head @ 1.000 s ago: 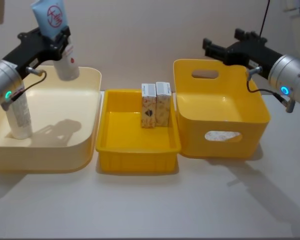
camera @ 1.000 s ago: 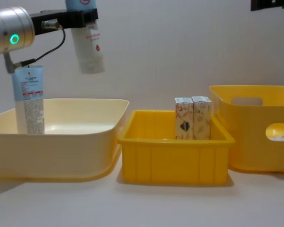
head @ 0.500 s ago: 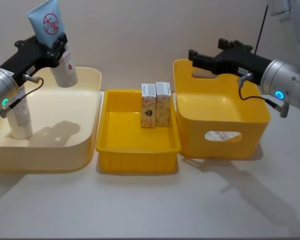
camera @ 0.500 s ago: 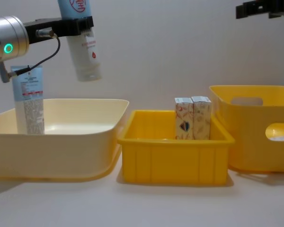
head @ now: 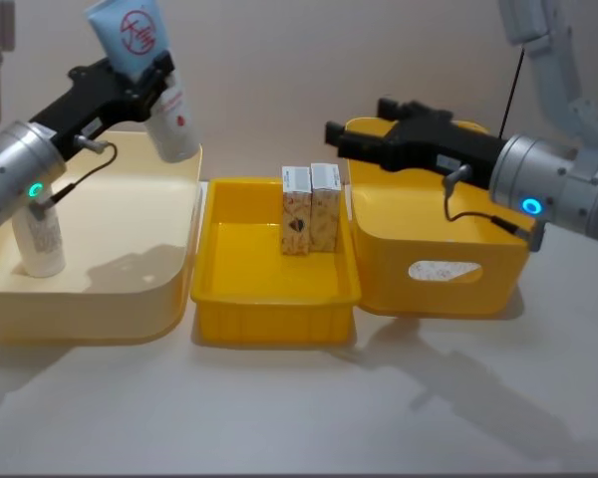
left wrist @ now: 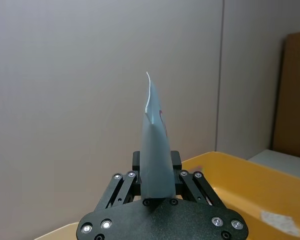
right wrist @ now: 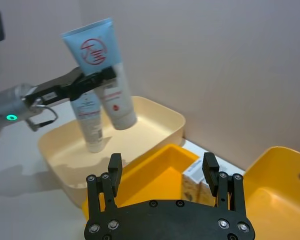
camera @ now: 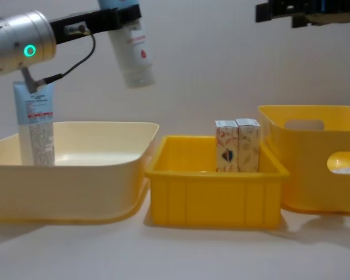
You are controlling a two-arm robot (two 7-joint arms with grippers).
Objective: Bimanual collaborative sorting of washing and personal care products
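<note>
The left gripper (head: 143, 82) is clamped on a light-blue and white squeeze tube (head: 171, 118), holding it in the air over the far right corner of the cream bin (head: 90, 321); the tube hangs tilted, white cap end down and flat crimped end up, clear of the bin's rim in the chest view; a second tube (head: 38, 237) stands upright on its cap inside that bin, near its left side; the right gripper (head: 357, 118) has its fingers spread apart and holds nothing, hovering above the left rim of the deep yellow bin (head: 448, 284), near the cartons but well above them; two cartons (head: 310, 207) stand upright and touching side by side in the far right part of the shallow yellow tray (head: 271, 311), which sits between the two bins; all three containers rest on the pale bench (head: 299, 413).
</note>
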